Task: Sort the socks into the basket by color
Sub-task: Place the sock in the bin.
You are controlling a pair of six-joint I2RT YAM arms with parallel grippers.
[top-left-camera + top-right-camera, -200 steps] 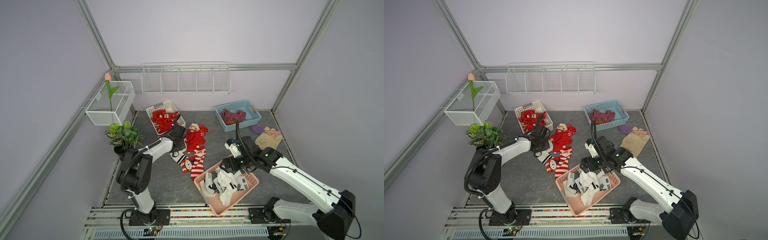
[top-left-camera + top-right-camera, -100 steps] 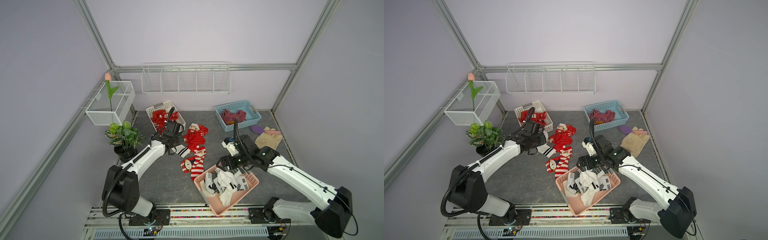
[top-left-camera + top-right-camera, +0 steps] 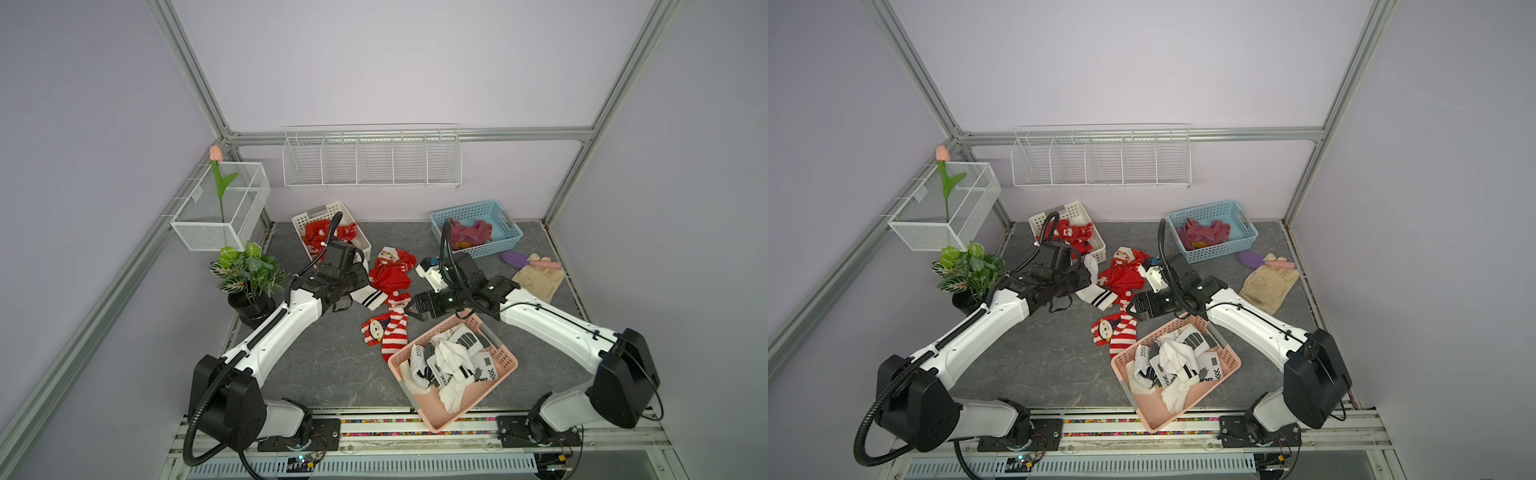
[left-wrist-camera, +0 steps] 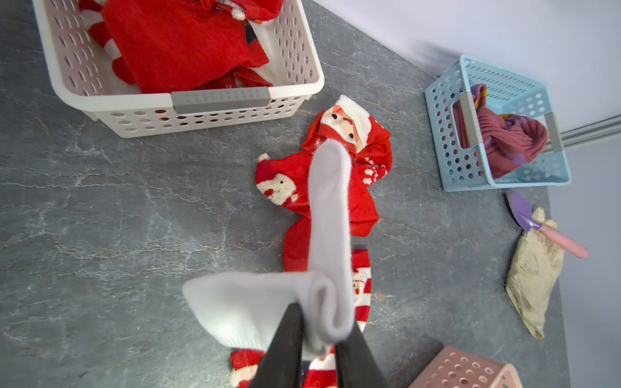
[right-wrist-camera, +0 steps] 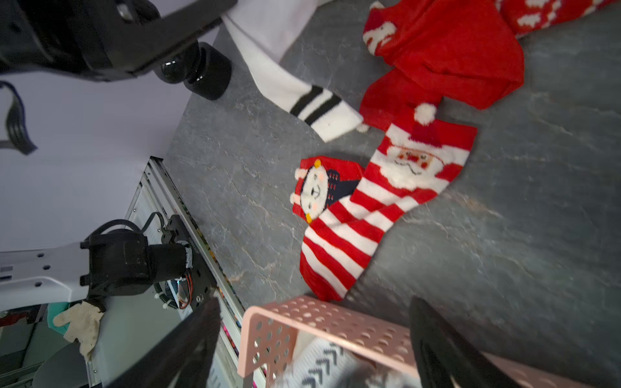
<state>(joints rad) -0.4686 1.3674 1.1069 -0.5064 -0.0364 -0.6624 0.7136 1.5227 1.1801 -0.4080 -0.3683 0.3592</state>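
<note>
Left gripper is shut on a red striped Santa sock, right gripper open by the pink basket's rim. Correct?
Not quite. The left gripper is shut on a white sock, not a red Santa one; the left wrist view shows it. The right gripper is open by the pink basket rim, as you said.

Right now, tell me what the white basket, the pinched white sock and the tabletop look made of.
White basket: likely plastic, smooth semi-gloss, with punched oval holes. White sock in the left pincer: soft knit fabric, matte, folding limply. Tabletop: grey with pale veins, matte; stone or a stone-print sheet, unclear.
</note>
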